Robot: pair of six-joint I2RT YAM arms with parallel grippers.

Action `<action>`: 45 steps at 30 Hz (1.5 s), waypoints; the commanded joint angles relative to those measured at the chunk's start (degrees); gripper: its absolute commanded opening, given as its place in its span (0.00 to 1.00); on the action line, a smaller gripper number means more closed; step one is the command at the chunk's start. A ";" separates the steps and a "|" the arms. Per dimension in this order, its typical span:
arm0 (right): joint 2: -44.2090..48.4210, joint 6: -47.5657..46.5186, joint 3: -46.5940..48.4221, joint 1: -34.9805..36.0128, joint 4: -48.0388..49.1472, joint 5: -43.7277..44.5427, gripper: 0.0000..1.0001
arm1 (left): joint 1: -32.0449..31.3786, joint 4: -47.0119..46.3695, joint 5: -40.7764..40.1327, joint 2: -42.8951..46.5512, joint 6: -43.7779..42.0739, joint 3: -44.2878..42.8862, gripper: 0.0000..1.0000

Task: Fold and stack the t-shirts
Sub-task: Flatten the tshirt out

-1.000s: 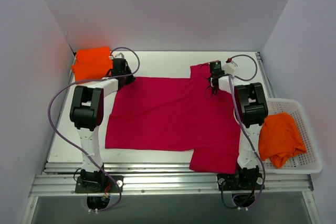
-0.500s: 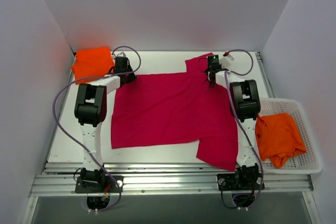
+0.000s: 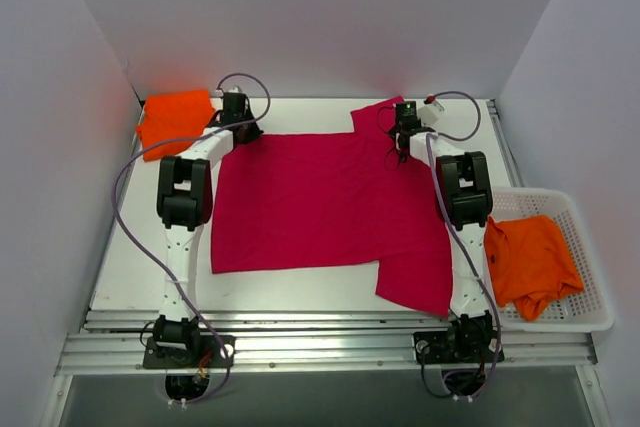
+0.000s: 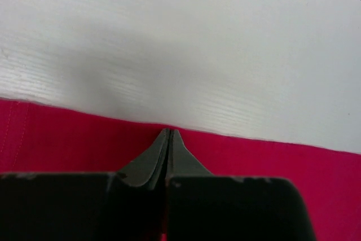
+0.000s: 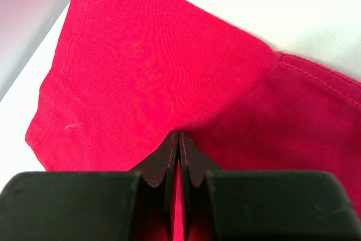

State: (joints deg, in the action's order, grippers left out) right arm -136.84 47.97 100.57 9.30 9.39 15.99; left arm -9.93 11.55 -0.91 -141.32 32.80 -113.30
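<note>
Both arms (image 3: 185,192) (image 3: 462,190) outstretched, pincers (image 4: 168,135) (image 5: 178,137) pinching crimson t-shirt (image 3: 320,202).

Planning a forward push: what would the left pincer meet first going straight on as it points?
The left pincer, shut on the crimson shirt at its edge, faces bare white table; beyond that probably the back wall, depth unclear.

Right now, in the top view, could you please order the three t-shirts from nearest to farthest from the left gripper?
1. Crimson t-shirt, pinched by the left gripper.
2. Folded orange t-shirt, far-left corner.
3. Orange t-shirt in the white basket, right edge.
</note>
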 commanded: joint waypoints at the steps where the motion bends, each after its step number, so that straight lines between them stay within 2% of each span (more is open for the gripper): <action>1: -3.70 -0.24 -1.08 -0.60 -7.28 -0.70 0.00 | 0.62 4.62 0.20 -2.47 -1.16 -5.88 0.02; 8: -3.17 -0.06 -2.58 -1.39 -6.14 -0.78 0.00 | 0.79 10.24 0.47 -6.95 -1.77 -16.06 0.02; 11: -3.79 -0.85 -0.56 -1.48 -6.31 -0.61 0.00 | 1.06 9.55 0.82 -6.69 -1.77 -16.34 0.03; 14: -2.66 -2.52 0.50 -1.48 -6.57 0.79 0.00 | 1.76 5.44 5.20 -4.76 -1.25 -14.51 0.24; 15: -1.78 -2.87 0.41 -1.65 -6.66 2.19 0.04 | 2.20 4.37 6.69 -3.19 -0.98 -14.06 0.35; 16: -0.64 -3.40 -0.02 -1.65 -6.40 2.73 0.13 | 2.90 3.83 7.58 -2.31 -0.81 -13.97 0.62; 17: 0.59 -4.10 -0.46 -2.00 -6.23 3.43 0.25 | 3.34 3.66 8.98 -1.43 -0.80 -14.23 0.72; 18: 3.65 -4.46 -1.08 -2.27 -6.14 4.13 0.55 | 3.69 3.74 9.34 0.93 -0.80 -14.58 0.80; 19: 5.60 -4.63 -2.47 -2.36 -6.05 5.70 0.75 | 4.39 3.48 9.61 2.52 -0.80 -14.41 0.93; 20: 7.44 -4.81 -3.27 -2.44 -5.79 6.59 0.98 | 4.57 3.13 9.87 4.02 -1.07 -14.06 0.95; 24: 18.61 -7.09 -6.26 -1.83 -6.49 9.67 1.00 | 4.57 0.32 8.64 15.76 -3.08 -9.42 0.97; 26: 22.12 -7.88 -7.84 -0.95 -7.89 11.33 1.00 | 4.14 -1.70 8.29 20.62 -3.79 -2.75 0.96; 27: 25.62 -8.50 -8.55 0.35 -8.42 12.48 1.00 | 3.96 -3.88 7.42 25.78 -3.88 -0.02 0.96; 29: 29.33 -9.90 -11.08 1.94 -10.95 16.42 1.00 | 3.00 -7.57 6.62 30.81 -3.88 9.46 0.96; 33: 40.38 -10.79 -17.32 4.85 -13.95 19.69 1.00 | 0.28 -9.88 3.81 43.98 -4.49 23.01 0.96; 40: 60.96 -6.93 -33.32 6.52 -22.72 21.79 1.00 | -7.28 -9.27 -5.41 58.25 -4.94 42.00 0.97; 45: 81.70 -2.89 -44.66 8.01 -31.52 24.53 1.00 | -10.89 -8.30 -11.82 65.27 0.07 52.98 0.99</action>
State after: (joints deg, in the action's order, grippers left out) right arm -64.66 41.60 59.70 16.62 -13.32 35.68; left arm -19.86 3.18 -6.57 -80.40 30.41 -63.31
